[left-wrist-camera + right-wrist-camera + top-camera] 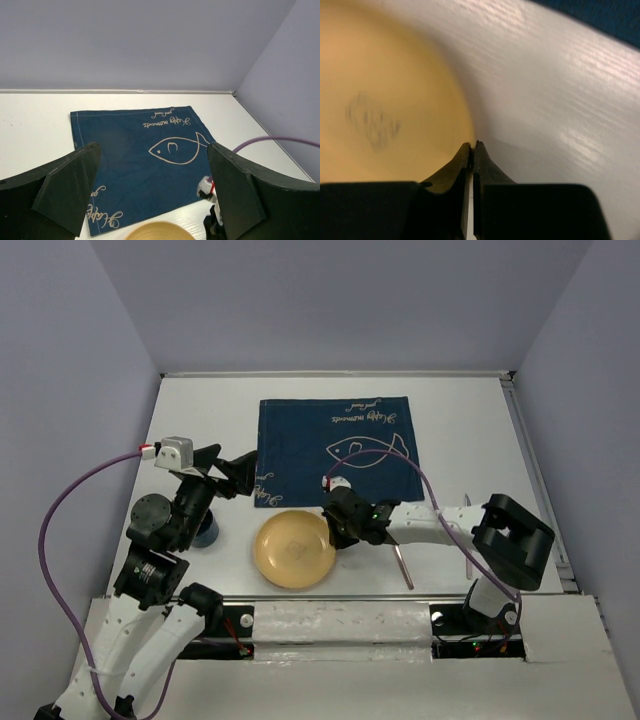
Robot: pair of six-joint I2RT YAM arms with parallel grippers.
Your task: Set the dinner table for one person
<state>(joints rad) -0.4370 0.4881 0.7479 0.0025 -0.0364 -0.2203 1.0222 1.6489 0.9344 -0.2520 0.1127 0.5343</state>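
Observation:
The dinner table (200, 420) is a white tabletop, also in the left wrist view (35, 125) and the right wrist view (545, 100). A yellow plate (290, 548) lies on it just in front of a navy placemat (335, 440) with a fish drawing. My right gripper (335, 532) sits at the plate's right edge. In its wrist view the gripper (472, 144) is shut on the rim of the plate (385, 100), one finger over the plate and one outside it. My left gripper (232, 475) hangs open and empty above the placemat's near left corner (135, 150).
A dark blue cup (206, 531) stands by the left arm, left of the plate. A thin utensil (403, 566) lies on the table under the right arm. Grey walls close the back and sides. The plate's far rim (160, 231) shows in the left wrist view.

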